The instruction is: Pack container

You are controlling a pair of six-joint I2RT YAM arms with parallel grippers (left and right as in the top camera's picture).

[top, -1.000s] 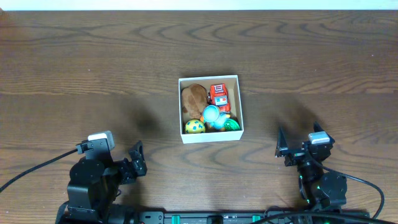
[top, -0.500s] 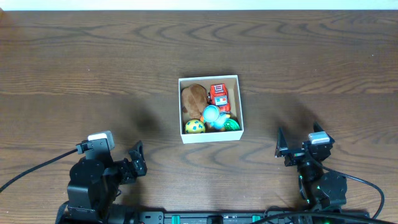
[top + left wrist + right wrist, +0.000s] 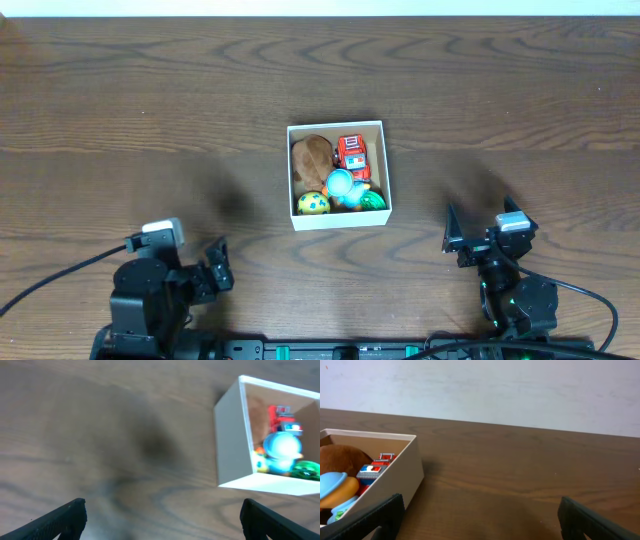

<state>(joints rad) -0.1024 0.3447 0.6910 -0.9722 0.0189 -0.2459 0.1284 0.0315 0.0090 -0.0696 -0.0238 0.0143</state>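
The container point(image 3: 337, 220) is a small square white box at the table's middle. It holds a brown plush point(image 3: 313, 155), a red toy point(image 3: 351, 155), a light-blue toy point(image 3: 340, 183), a yellow ball point(image 3: 313, 203) and a green toy point(image 3: 373, 200). It also shows in the left wrist view point(image 3: 231, 445) and in the right wrist view point(image 3: 405, 475). My left gripper point(image 3: 216, 265) is open and empty near the front left edge point(image 3: 162, 520). My right gripper point(image 3: 462, 240) is open and empty at the front right point(image 3: 480, 520).
Dark wood table point(image 3: 150, 110) all round the box. Cables run from both grippers out toward the sides. A pale wall point(image 3: 520, 390) stands behind the table's far edge.
My left arm has drawn back slightly toward the front edge. The right arm and the box have not moved.
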